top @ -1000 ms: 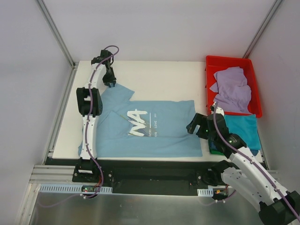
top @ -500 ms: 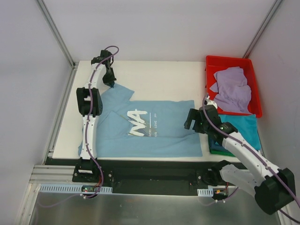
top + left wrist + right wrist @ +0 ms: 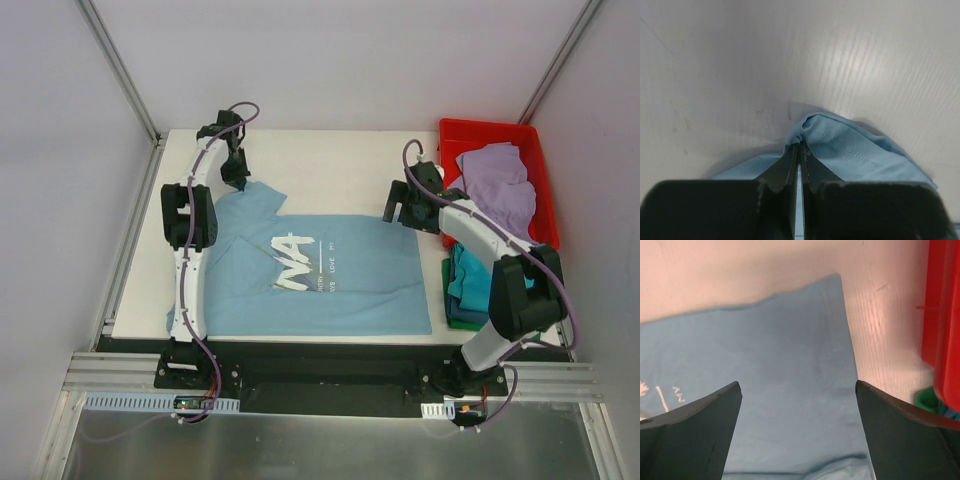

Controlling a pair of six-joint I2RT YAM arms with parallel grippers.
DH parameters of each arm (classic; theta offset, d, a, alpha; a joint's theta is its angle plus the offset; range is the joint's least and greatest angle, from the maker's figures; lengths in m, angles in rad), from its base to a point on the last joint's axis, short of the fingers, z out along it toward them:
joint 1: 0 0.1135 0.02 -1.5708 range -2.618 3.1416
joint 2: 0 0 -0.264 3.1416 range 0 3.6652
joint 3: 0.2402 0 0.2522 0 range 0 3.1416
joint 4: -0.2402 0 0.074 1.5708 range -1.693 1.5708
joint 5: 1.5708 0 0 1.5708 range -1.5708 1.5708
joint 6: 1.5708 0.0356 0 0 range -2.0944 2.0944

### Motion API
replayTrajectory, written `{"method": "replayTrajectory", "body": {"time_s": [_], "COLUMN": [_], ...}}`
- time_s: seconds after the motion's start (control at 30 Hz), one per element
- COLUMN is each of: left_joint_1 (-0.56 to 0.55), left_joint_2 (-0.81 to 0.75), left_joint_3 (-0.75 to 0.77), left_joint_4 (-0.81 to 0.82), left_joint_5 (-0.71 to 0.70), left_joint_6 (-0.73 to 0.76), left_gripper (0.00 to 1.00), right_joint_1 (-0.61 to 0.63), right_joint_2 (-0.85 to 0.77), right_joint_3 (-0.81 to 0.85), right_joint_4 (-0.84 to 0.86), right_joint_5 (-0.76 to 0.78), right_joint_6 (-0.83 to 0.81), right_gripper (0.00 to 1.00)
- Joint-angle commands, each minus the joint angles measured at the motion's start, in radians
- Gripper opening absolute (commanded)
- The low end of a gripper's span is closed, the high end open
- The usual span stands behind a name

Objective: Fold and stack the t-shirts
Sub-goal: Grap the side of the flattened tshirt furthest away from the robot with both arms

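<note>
A light blue t-shirt (image 3: 330, 285) with white lettering lies spread flat on the white table (image 3: 330, 165). My left gripper (image 3: 238, 180) is at the shirt's far left sleeve. In the left wrist view the gripper (image 3: 800, 145) is shut on a pinched fold of the sleeve (image 3: 850, 150). My right gripper (image 3: 398, 212) hovers open over the shirt's far right corner. In the right wrist view the gripper (image 3: 797, 385) has only the flat blue cloth (image 3: 780, 355) below its spread jaws. A lavender t-shirt (image 3: 497, 190) lies in the bin. Folded teal, blue and green t-shirts (image 3: 468, 285) are stacked at the right.
A red plastic bin (image 3: 480, 126) stands at the far right corner of the table, and its wall (image 3: 940, 315) shows just right of my right gripper. A green edge of the stack (image 3: 926, 399) lies below it. White walls close in the table.
My left gripper has shut on the sleeve. My right arm has swung from the shirt's near right edge by the stack to its far right corner, still open.
</note>
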State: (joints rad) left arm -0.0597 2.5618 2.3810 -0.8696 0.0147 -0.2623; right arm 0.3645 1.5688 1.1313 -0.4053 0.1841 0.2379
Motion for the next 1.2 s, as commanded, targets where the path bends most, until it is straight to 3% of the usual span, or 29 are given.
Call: {"method": "replayTrajectory", "body": {"time_s": [0.0,0.1,0.3,0.7,0.8,1.17], "left_joint_1": [-0.028,-0.032,-0.032,-0.032,-0.032,-0.035], "left_joint_2": [-0.150,-0.184,-0.222,-0.336,-0.359,-0.405], "left_joint_3": [-0.149,-0.186,-0.258,-0.391,-0.414,-0.483], "left_joint_4": [0.066,0.067,0.075,0.139,0.153,0.164], "left_joint_5": [-0.019,-0.082,-0.047,-0.073,-0.067,-0.044], "left_joint_6": [0.046,0.049,0.034,0.006,0.002,-0.006], "left_gripper": [0.00,0.00,0.00,0.00,0.00,0.00], "right_joint_1": [-0.028,-0.041,-0.067,-0.098,-0.099,-0.099], "right_joint_2": [0.114,0.190,0.382,0.615,0.623,0.542], "right_joint_3": [0.140,0.182,0.376,0.607,0.601,0.498], "right_joint_4": [-0.050,-0.007,-0.055,-0.141,-0.161,-0.130], "right_joint_5": [0.061,0.063,0.103,0.037,0.028,0.052], "right_joint_6": [-0.011,-0.006,-0.049,-0.080,-0.069,-0.097], "right_gripper": [0.97,0.94,0.89,0.75,0.67,0.58]}}
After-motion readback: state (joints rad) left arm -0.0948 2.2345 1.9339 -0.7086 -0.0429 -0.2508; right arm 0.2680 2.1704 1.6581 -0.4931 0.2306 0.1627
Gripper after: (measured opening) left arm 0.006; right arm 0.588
